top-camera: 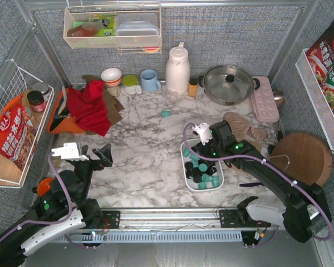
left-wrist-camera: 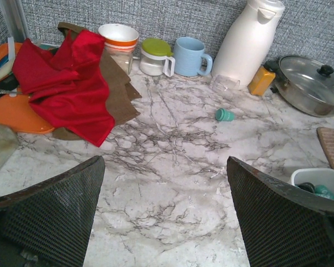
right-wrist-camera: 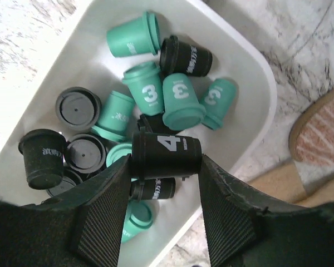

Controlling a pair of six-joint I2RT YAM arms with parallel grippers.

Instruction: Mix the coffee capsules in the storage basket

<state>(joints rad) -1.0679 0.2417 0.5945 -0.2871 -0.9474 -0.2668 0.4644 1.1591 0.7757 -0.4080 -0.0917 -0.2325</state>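
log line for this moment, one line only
phase: mixing | right gripper: releasing black capsule over storage basket | left gripper: open, empty | stray teal capsule: on table

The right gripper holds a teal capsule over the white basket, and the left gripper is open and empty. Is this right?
Not quite: the capsule in the right gripper is black, not teal, as the right wrist view shows. It is being released over the white basket, and the left gripper is open and empty.
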